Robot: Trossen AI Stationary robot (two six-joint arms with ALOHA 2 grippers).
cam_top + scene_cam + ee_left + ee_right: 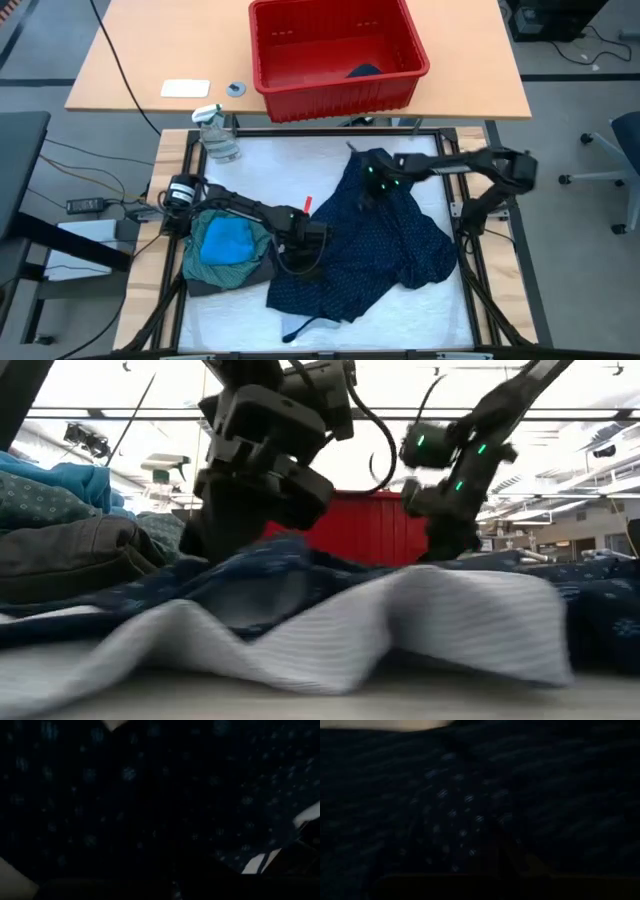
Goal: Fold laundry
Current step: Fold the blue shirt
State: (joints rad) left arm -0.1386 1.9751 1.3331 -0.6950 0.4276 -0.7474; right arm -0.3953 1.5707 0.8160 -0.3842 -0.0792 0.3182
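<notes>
The navy dotted piece [375, 235] lies spread and rumpled over the middle and right half of the white work table [260, 160], reaching from near the far edge to the near edge. A whitish piece [300, 635] lies partly beneath it at the near edge; from above only a pale corner shows, while the low view shows it as a ribbed fold in the foreground.

The left gripper [300, 250] is down on the left margin of the navy cloth, toward the near-left part of the table. Its fingers are buried in fabric, and its wrist view shows only dark dotted cloth, so whether its jaws are apart or together cannot be told.

The right gripper [378, 180] is down on the far part of the same cloth, near the middle of the table. Its wrist view is likewise filled with dark dotted cloth; its jaws are shut.

At the left edge sits a heap: the teal-green shirt [215, 262] with the bright blue piece [225, 238] on top and the dark grey piece [235, 278] under its near side. How these are layered below is hidden.

A clear spray bottle [218, 135] stands at the far-left corner. A red bin [335, 50] rests on the wooden desk [150, 60] beyond; a dark item inside is mostly hidden by its wall.
</notes>
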